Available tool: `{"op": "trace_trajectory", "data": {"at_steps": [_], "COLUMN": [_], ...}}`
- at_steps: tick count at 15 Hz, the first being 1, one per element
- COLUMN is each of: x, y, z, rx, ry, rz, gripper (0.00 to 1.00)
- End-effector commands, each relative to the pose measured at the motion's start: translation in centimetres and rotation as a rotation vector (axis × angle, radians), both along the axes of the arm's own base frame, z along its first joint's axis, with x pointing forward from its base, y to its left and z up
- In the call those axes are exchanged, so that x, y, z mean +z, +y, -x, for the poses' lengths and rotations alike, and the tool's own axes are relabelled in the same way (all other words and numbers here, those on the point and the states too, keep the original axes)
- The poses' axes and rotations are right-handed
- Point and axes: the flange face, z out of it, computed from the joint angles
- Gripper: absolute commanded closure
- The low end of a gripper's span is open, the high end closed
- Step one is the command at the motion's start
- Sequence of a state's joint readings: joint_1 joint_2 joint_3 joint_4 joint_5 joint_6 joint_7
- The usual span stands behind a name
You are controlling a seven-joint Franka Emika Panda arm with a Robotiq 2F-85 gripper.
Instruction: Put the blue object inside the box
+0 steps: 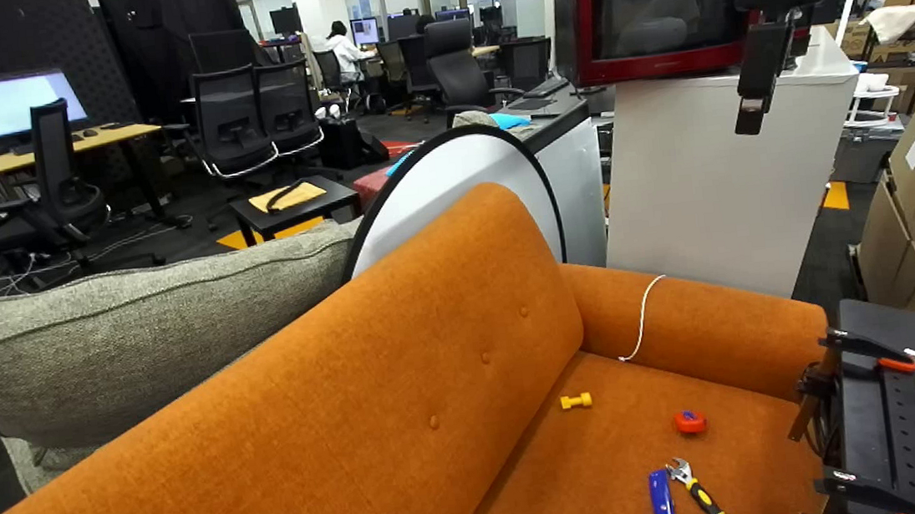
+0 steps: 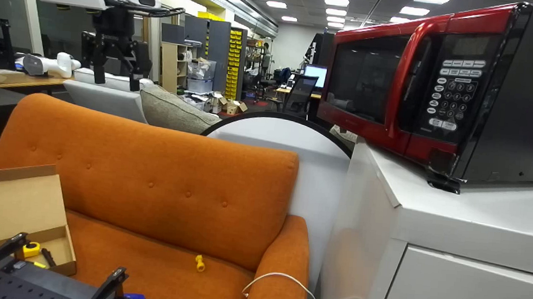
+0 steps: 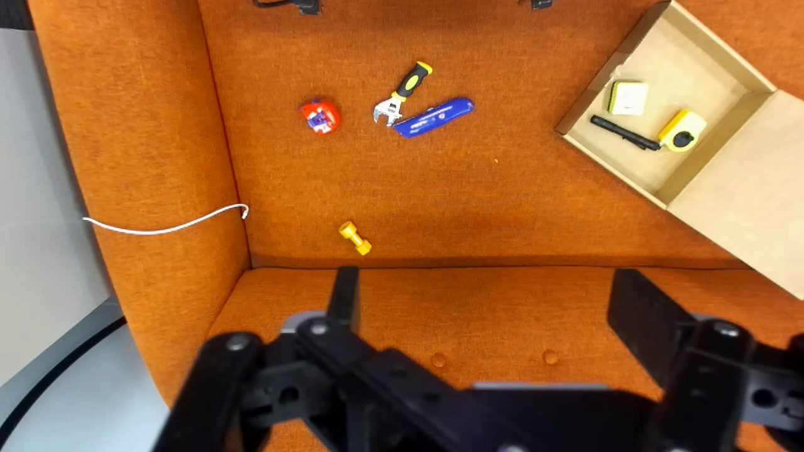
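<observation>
Gripper (image 2: 116,81) is hanging way up over the orange couch (image 2: 148,206), pointing down, with its fingers (image 3: 647,320) spread wide, so yeah, it's sitting fully released.

The blue object (image 3: 434,118), which is looking a lot like a utility knife, is lying flat on the surface (image 3: 440,194) (basically the seat of the couch), outside the box (image 3: 678,66). An adjustable wrench (image 3: 407,88) with a black-and-yellow handle is lying just beside one end of it, metal head nearly at the blue; the angle isn't really showing whether they're touching. On the wrench's other side, a round red thing (image 3: 321,117) is sitting on its own, and closer to the backrest (image 3: 490,326) a yellow dumbbell-shaped piece (image 3: 355,238) is lying at a slant. A white cord (image 3: 169,230) is draping over the armrest (image 3: 138,125).

That cardboard box is sitting well apart from the blue object, lid (image 3: 754,188) folded back. It's holding a yellow tape measure (image 3: 683,130), a black pen (image 3: 624,132) ending right by it, and a small yellow-and-white block (image 3: 628,98) near both.

In an exterior view the blue object is partly hiding behind a black bench (image 2: 47,279) with clamps (image 2: 108,287) on it, just a bit of blue peeking out. Past the armrest, a red microwave (image 2: 395,83) is sitting on a white cabinet (image 2: 461,217) in both exterior views, and a gray cushion (image 1: 146,337) is poking up behind the couch in an exterior view too.
</observation>
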State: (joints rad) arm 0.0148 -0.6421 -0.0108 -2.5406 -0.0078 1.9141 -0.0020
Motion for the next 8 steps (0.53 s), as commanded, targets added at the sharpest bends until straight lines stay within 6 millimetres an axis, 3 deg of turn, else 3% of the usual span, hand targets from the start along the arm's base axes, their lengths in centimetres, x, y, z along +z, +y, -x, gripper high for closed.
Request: {"op": "trace_trajectory", "data": {"at_steps": [1, 5, 8], "x": [0.1, -0.2, -1.9], "y": [0.0, 0.0, 0.0], "z": [0.0, -0.9, -2.6], "rx": [0.000, -0.014, -0.028], "ry": [0.001, 0.007, 0.023], "rz": [0.000, -0.031, -0.043], "gripper": [0.00, 0.00, 0.00]}}
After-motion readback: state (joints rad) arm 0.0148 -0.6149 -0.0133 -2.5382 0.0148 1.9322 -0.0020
